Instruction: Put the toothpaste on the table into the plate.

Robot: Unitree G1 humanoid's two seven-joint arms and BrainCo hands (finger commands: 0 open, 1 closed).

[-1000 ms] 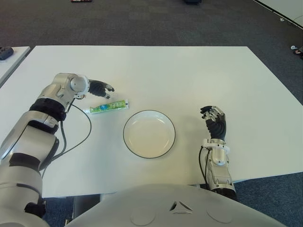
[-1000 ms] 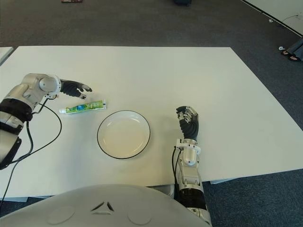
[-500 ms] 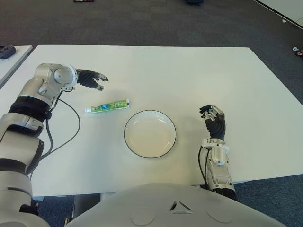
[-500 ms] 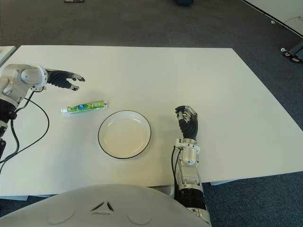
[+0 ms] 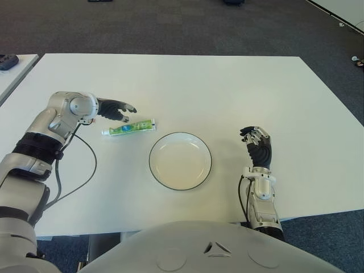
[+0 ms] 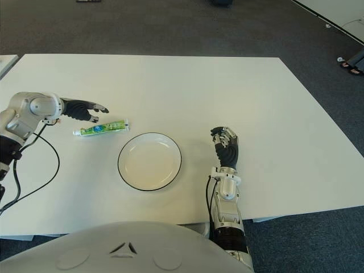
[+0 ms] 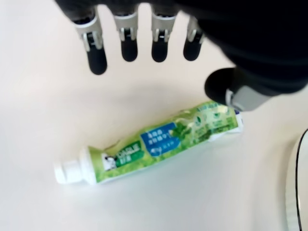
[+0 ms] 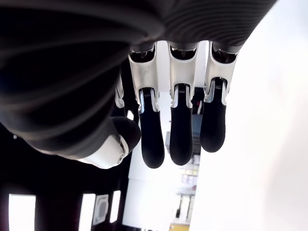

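The toothpaste (image 7: 149, 147) is a green tube with a white cap and a blue label panel carrying white lettering; the print looks like it may read "DARLIE", but it is too blurred to be sure. It lies flat on the white table (image 5: 227, 91), cap pointing toward the robot's left, flat crimped end toward the plate (image 5: 180, 161), from which it stays a little apart.

The plate is a round white dish with a thin dark rim, sitting near the table's front edge between the two arms. Nothing is in it.

The left hand (image 5: 116, 109) hovers just beyond the tube, on its far side. In the left wrist view its four fingers (image 7: 129, 45) are stretched out and spread above the tube, with the thumb near the crimped end; it holds nothing and is not touching the tube.

The right hand (image 5: 259, 148) shows to the right of the plate, fingers loosely bent and empty.
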